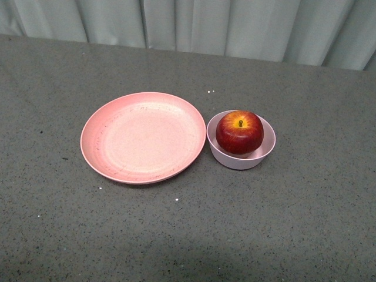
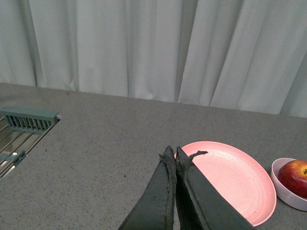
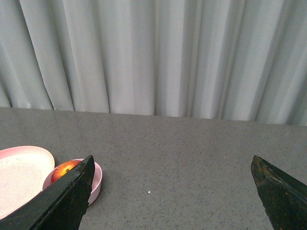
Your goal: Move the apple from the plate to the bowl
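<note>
Dark-red glossy apple (image 1: 239, 131) sits in your small pale pink bowl (image 1: 260, 157), the wide salmon-pink plate (image 1: 106, 158) bare; transfer looks done. Left gripper (image 2: 173, 155) is pinched closed, right gripper (image 3: 172, 165) spread wide; you need only keep clear.

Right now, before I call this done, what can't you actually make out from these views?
- Bowl floor, front view: the apple covers it.
- Plate near edge, left wrist view: behind the left gripper fingers.
- Bowl and apple, right wrist view: partly behind one finger of the right gripper.
- Rack, left wrist view: cut off by the edge.
</note>
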You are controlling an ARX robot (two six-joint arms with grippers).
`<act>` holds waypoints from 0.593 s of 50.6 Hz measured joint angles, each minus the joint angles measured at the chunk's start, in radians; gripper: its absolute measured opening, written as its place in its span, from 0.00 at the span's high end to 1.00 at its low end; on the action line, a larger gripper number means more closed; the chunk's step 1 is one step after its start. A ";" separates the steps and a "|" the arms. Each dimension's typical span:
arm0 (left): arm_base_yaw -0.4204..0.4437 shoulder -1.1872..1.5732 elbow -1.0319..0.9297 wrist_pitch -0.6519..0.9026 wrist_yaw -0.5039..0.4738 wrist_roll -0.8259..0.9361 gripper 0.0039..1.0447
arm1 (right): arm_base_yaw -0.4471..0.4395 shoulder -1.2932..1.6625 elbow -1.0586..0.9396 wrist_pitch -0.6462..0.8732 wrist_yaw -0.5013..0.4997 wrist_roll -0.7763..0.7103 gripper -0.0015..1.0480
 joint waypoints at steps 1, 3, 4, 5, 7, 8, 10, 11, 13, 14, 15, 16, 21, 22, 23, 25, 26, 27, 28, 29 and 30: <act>0.000 -0.004 0.000 -0.004 0.000 0.000 0.97 | 0.000 0.000 0.000 0.000 0.000 0.000 0.09; 0.000 -0.031 0.000 -0.032 0.000 0.000 0.97 | 0.000 0.000 0.000 0.000 0.000 0.000 0.09; 0.000 -0.043 0.000 -0.050 -0.001 0.000 0.97 | 0.000 0.000 0.000 0.000 0.000 0.000 0.09; 0.000 -0.069 0.000 -0.090 -0.001 0.000 0.97 | 0.000 0.000 0.000 0.000 0.000 0.000 0.09; 0.000 -0.122 0.000 -0.156 0.002 0.000 0.97 | 0.000 0.000 0.000 0.000 0.000 0.000 0.09; 0.000 -0.143 0.000 -0.170 0.001 0.000 0.97 | 0.000 0.000 0.000 0.000 0.000 0.000 0.09; 0.000 -0.166 0.000 -0.176 0.002 0.000 0.94 | 0.000 0.000 0.000 0.000 0.000 0.000 0.09; 0.000 -0.169 0.000 -0.177 0.002 0.000 0.93 | 0.000 0.000 0.000 0.000 0.000 0.000 0.09; 0.000 -0.173 0.000 -0.179 0.002 0.000 0.84 | 0.000 0.000 0.000 0.000 0.000 0.000 0.09; 0.000 -0.173 0.000 -0.180 0.001 0.000 0.81 | 0.000 0.000 0.000 0.000 0.000 0.000 0.09; 0.000 -0.173 0.000 -0.180 0.002 0.000 0.77 | 0.000 0.000 0.000 0.000 0.000 0.000 0.09; 0.000 -0.173 0.000 -0.180 0.002 0.000 0.72 | 0.000 0.000 0.000 0.000 0.000 0.000 0.09; 0.000 -0.174 0.000 -0.181 0.002 0.000 0.51 | 0.000 0.000 0.000 0.000 0.000 0.000 0.09; 0.000 -0.174 0.000 -0.181 0.002 0.000 0.48 | 0.000 0.000 0.000 0.000 0.000 0.000 0.09; 0.000 -0.174 0.000 -0.181 0.002 0.000 0.43 | 0.000 0.000 0.000 0.000 0.000 0.000 0.09; 0.000 -0.174 0.000 -0.181 0.002 0.000 0.34 | 0.000 0.000 0.000 0.000 0.000 0.000 0.09; 0.000 -0.174 0.000 -0.181 0.002 0.000 0.31 | 0.000 0.000 0.000 0.000 0.000 0.000 0.09; 0.000 -0.174 0.000 -0.181 0.002 0.000 0.25 | 0.000 0.000 0.000 0.000 0.000 0.000 0.09; 0.000 -0.174 0.000 -0.181 0.002 0.000 0.22 | 0.000 0.000 0.000 0.000 0.000 0.000 0.09; 0.000 -0.174 0.000 -0.181 0.002 0.000 0.19 | 0.000 0.000 0.000 0.000 0.000 0.000 0.09; 0.000 -0.174 0.000 -0.181 0.002 0.000 0.13 | 0.000 0.000 0.000 0.000 0.000 0.000 0.09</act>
